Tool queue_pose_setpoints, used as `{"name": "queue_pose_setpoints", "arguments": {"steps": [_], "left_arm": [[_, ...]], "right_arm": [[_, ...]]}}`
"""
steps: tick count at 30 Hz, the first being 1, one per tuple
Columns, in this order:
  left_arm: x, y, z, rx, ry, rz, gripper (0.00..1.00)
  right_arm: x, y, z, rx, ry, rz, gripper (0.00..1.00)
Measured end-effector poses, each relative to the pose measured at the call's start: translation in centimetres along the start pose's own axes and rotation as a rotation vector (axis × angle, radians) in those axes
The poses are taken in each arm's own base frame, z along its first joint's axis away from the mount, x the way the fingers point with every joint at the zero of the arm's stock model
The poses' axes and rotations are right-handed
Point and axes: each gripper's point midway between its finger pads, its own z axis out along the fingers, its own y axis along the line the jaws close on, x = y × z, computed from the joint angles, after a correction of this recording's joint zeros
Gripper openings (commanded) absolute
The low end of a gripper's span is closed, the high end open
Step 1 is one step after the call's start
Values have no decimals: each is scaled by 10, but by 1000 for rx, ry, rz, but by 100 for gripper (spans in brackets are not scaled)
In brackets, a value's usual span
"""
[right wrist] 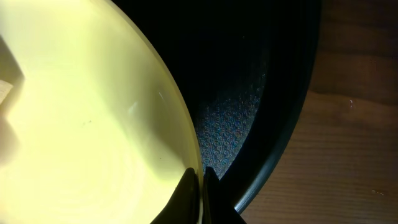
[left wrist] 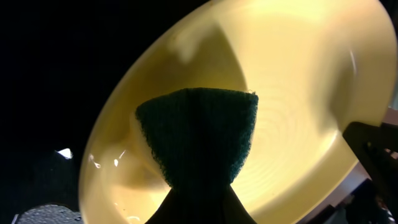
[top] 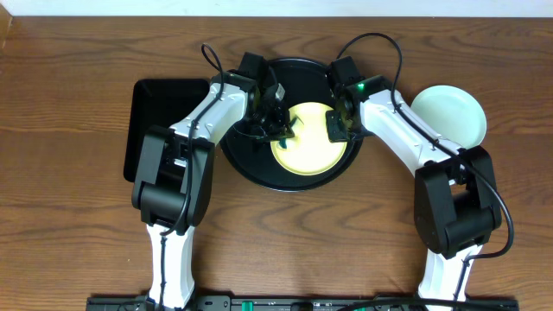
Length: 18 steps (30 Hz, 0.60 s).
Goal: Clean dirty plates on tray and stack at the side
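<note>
Yellow plate (top: 307,149) is lying in the round black tray (top: 259,168) at mid-table in your overhead view. A pale green plate (top: 449,114) is sitting on the wood to its right and a rectangular black tray (top: 160,112) to its left. Your left wrist camera is showing more: the left gripper (top: 281,128) is pinching a green scouring pad (left wrist: 199,134) against the plate's glossy bowl. Your right wrist camera is showing the right gripper (right wrist: 200,186) clamping that plate's rim, over the tray floor.
</note>
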Motion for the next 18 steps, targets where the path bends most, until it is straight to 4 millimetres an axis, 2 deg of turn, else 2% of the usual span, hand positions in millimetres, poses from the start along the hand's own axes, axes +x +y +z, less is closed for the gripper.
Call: {"name": "queue_pose_setpoints", "arguments": {"steps": [5,14,18], "left_arm": [[-8,3,1,-28,-36,22,8],[-34,-9,0,-7,-146,133,8],[-36,-10,-1,-5,-154,143,8]], "right_arm": [[0,0,0,0,0,0,1],[0,0,0,-1,-2,0,1],[-1,0,0,-1,-3,0,1]]}}
